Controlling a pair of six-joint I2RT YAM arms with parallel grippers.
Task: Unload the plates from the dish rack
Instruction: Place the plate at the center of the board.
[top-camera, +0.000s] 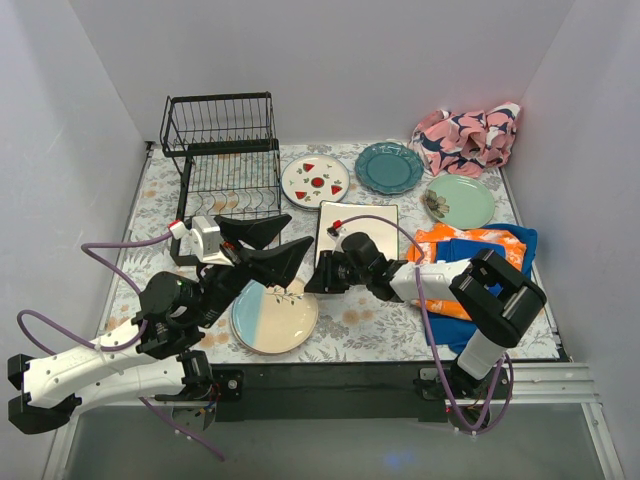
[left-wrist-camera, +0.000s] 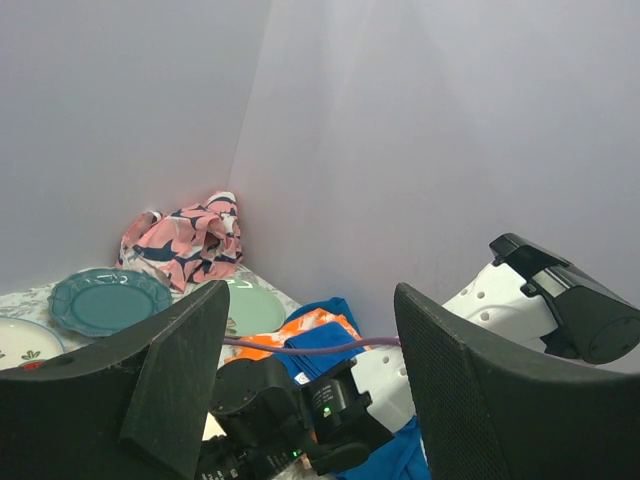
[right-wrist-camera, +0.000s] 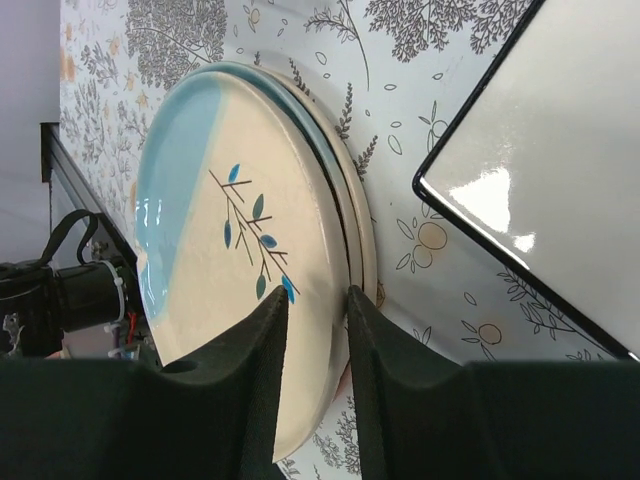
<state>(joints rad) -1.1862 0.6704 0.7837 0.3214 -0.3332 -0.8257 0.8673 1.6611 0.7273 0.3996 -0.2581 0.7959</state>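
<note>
More than five plates show flat on the table (top-camera: 380, 322), so read them from the left. The dish rack (top-camera: 222, 150) stands in the far left corner. I see no plate in its slots, so the unloading looks all but finished.

Your left claw (top-camera: 300, 231) hovers in front of the rack, jaws spread wide with nothing between them. Its camera looks across the table rather than at any plate, so I judge it parked clear of the work.

Nearest the arms, the blue-and-cream plate (top-camera: 270, 318) lies on top of a stack of plates. Your right claw (right-wrist-camera: 316, 302) reaches in low from the right, one finger over that plate's rim and one outside it. I cannot tell whether it pinches the rim or has let go. An edge hold suits lowering a plate flat. With the plate down, you would want to free it and back off without dragging it.

Further right sit the watermelon plate (top-camera: 315, 181), the square cream plate (top-camera: 357, 228), the teal plate (top-camera: 389, 167) and the pale green plate (top-camera: 460, 201). None of them overlap, likely so each could be set down without knocking another.

The pink cloth (top-camera: 468, 138) and the orange and blue cloth (top-camera: 480, 250) at the right are no part of your job.
</note>
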